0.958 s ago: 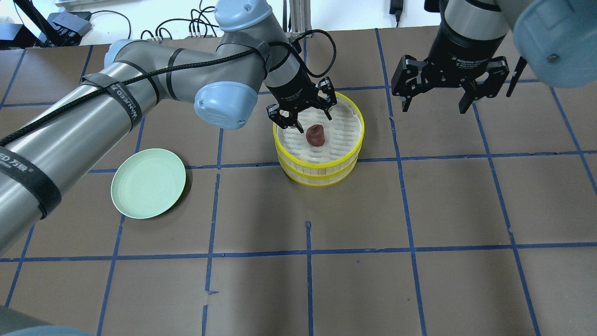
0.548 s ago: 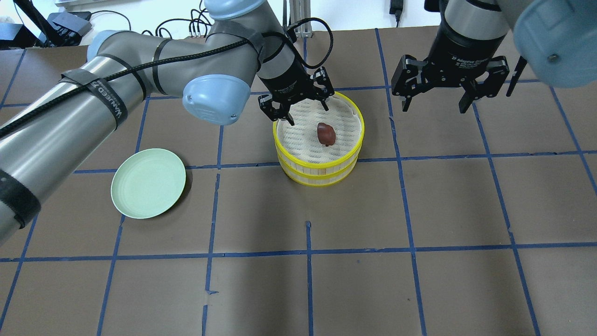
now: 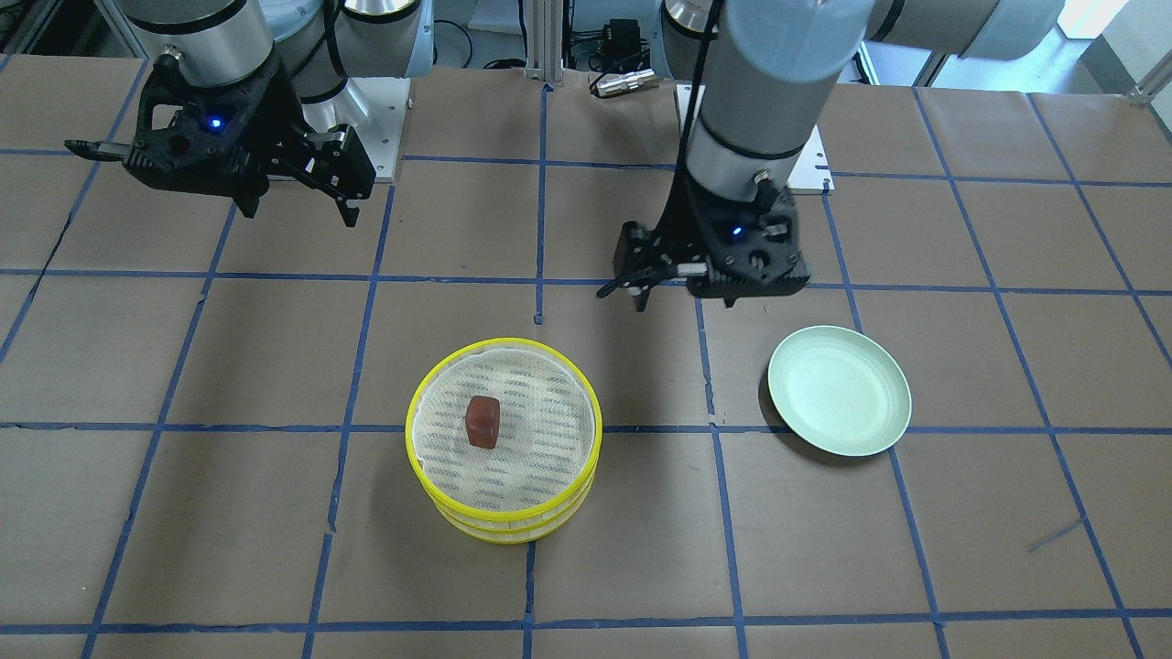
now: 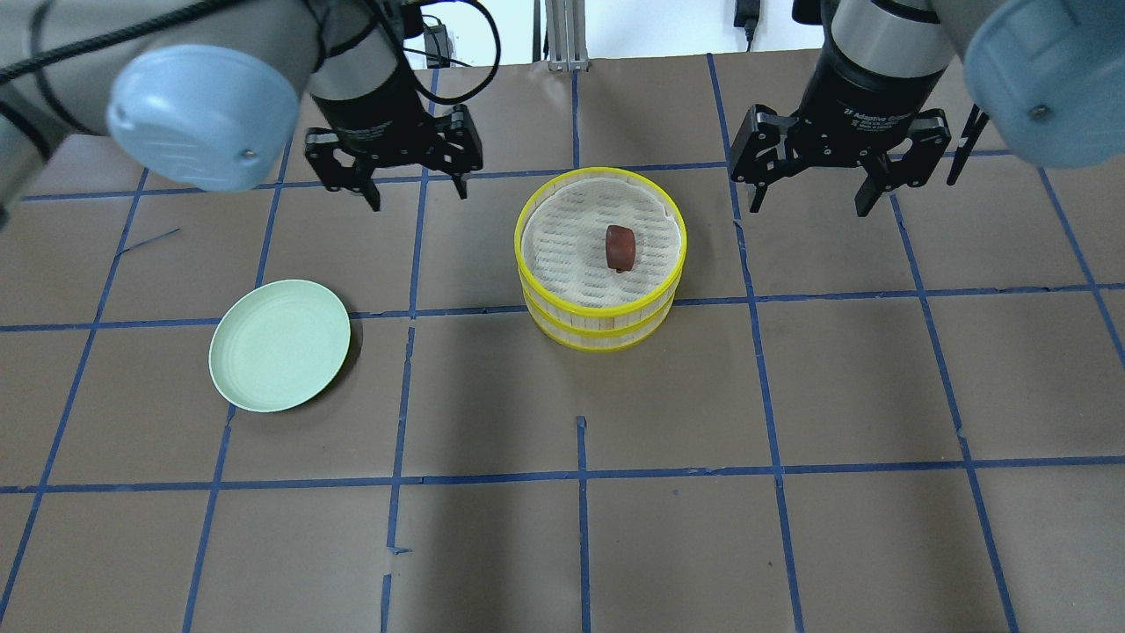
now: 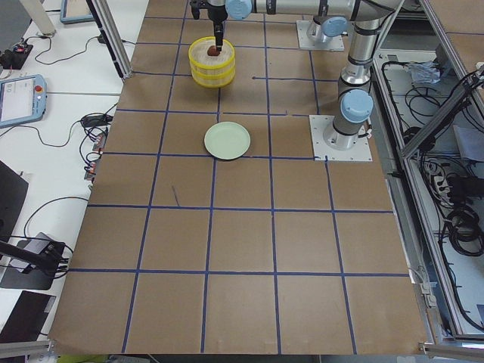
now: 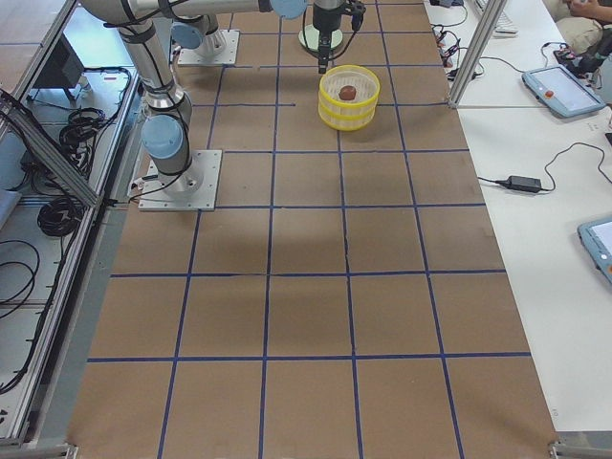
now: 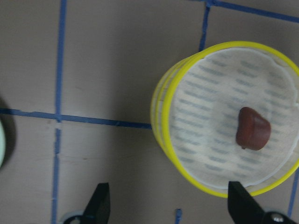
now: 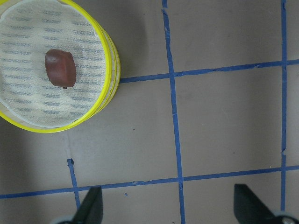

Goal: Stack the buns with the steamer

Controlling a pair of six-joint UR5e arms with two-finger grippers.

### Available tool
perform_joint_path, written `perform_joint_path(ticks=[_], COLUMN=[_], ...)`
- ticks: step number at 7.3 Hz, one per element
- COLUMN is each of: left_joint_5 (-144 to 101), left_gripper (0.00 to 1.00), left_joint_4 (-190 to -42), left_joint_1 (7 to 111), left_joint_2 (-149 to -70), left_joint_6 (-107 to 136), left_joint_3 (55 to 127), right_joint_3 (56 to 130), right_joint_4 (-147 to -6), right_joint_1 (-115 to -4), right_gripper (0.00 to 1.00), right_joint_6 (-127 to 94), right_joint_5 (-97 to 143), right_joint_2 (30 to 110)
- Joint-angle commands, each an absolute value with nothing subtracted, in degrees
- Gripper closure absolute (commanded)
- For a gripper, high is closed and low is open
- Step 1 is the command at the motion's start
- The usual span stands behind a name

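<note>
The yellow two-tier steamer (image 4: 601,318) stands at mid table. The reddish-brown bun (image 4: 620,247) lies alone on its white liner, as the front-facing view (image 3: 482,421) and both wrist views (image 7: 252,135) (image 8: 60,67) show. The white bun is not in view. My left gripper (image 4: 417,199) is open and empty. It hangs above the table to the left of the steamer, apart from it. My right gripper (image 4: 811,208) is open and empty. It hangs above the table to the right of the steamer.
An empty pale green plate (image 4: 279,345) lies on the table left of the steamer, nearer the front. Brown paper with blue tape lines covers the table. Cables lie beyond the far edge.
My left gripper has moved off the steamer's rim to the left, open and empty. The reddish-brown bun has shifted slightly right on the liner. The right arm has not moved.
</note>
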State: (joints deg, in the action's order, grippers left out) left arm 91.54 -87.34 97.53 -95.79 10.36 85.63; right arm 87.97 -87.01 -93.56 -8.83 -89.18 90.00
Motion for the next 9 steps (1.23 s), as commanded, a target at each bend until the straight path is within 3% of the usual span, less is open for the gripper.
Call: perform_joint_path(ticks=[1, 9], left_joint_5=[96.4, 88.6], left_gripper=[0.08, 0.09], left_joint_4=[-96.4, -97.7], left_joint_1=[94.1, 94.2], left_joint_2=[-89.1, -88.8], left_joint_6=[2.6, 2.9], left_joint_3=[86.1, 86.8], right_joint_3=[88.0, 86.0], right_joint_4=[-86.9, -87.2], right_joint_1=[-94.4, -95.5], right_gripper=[0.00, 0.00], right_joint_6=[-9.0, -8.1], right_joint_5=[-88.9, -89.7], right_joint_2=[90.0, 88.8])
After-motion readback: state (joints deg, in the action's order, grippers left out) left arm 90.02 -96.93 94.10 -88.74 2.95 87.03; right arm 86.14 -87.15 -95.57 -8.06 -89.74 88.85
